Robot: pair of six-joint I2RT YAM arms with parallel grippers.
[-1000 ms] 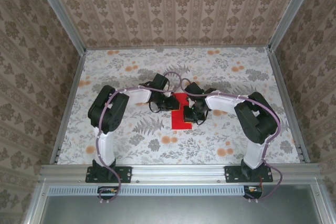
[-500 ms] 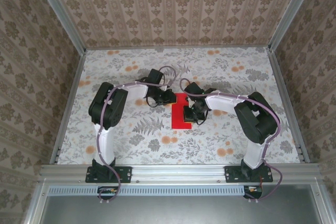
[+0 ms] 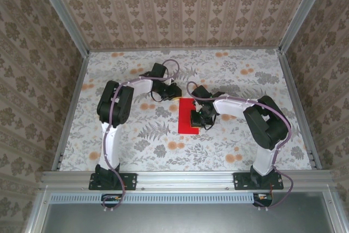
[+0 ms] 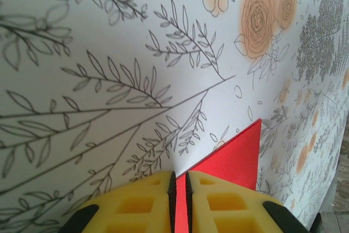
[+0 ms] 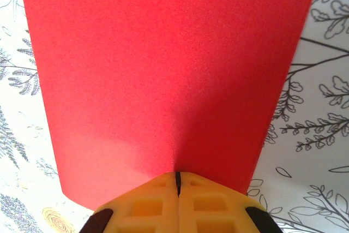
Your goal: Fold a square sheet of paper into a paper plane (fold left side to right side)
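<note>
Showing the square sheet of paper (image 3: pixel 184 126) folded narrow, flat mid-table (image 3: pixel 136 145), edges straight, open floral surface all round. Resting right gripper (image 5: pixel 178 175) on it, fingers pressed together. Keeping left gripper (image 4: pixel 180 177) slightly open just beside its far-left corner.

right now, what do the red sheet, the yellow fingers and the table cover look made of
red sheet: looks like thin paper, matte and finely grained, with crisp straight edges.
right gripper's fingers: yellow, probably moulded plastic or rubber, dull, with square recesses.
table cover: smooth surface printed with leaf drawings; paper or vinyl, unclear.
</note>
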